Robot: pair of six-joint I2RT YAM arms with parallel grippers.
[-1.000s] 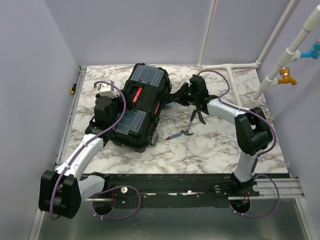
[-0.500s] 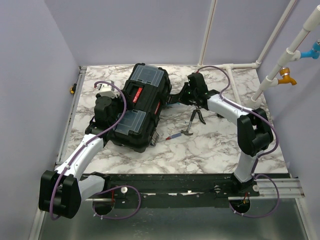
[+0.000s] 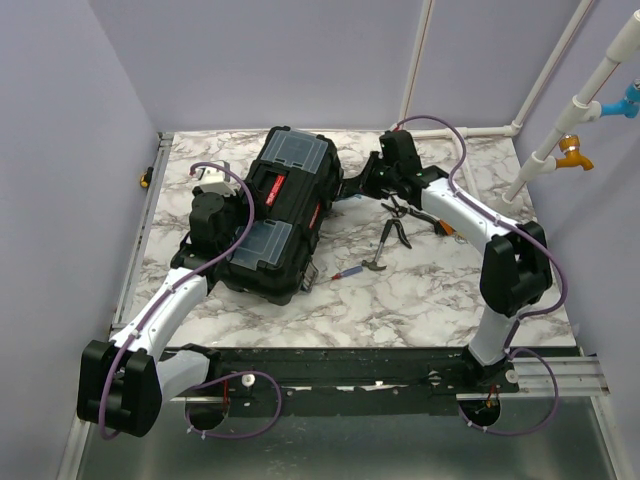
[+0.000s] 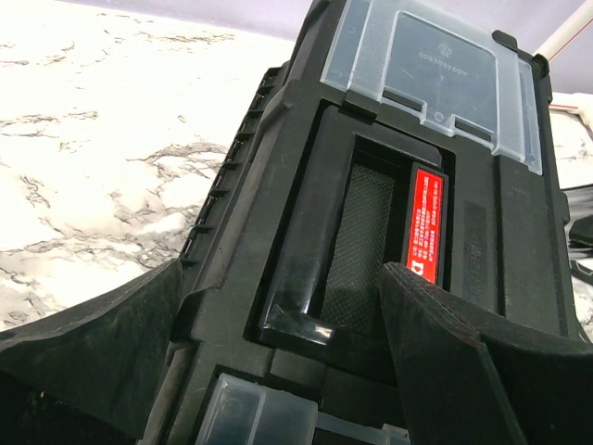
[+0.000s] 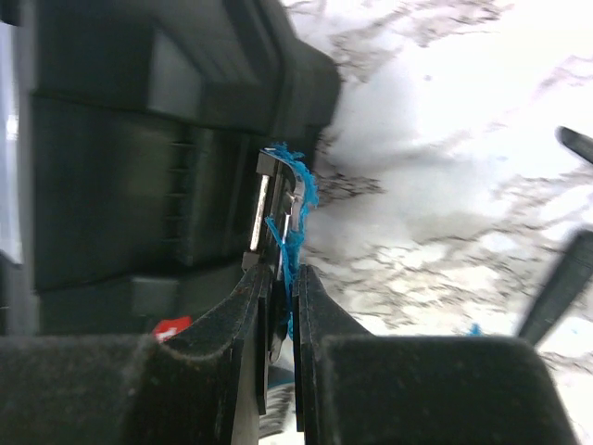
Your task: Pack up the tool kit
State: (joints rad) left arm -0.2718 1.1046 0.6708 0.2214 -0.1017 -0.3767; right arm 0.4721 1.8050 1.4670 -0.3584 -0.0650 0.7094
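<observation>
Toolbox (image 3: 290, 200) lies shut and slantwise on the marble tabletop (image 3: 430, 290), left of centre, between the two arms. The left hand (image 4: 292, 306) hangs over its lid with fingers wide apart, one beside the box's flank and one above the handle recess, probably placed to steady the box. The right hand (image 5: 283, 273) is pinched together on what looks like a thin blue-and-metal object (image 5: 278, 209) at the box's right side. Pliers (image 3: 392, 232) and a small hammer-like tool (image 3: 362, 268) lie loose on the tabletop beside the box. A red label (image 4: 427, 225) on the lid carries white print too small to read. The embossed line on the clear compartment lid (image 4: 435, 65) is illegible too.
</observation>
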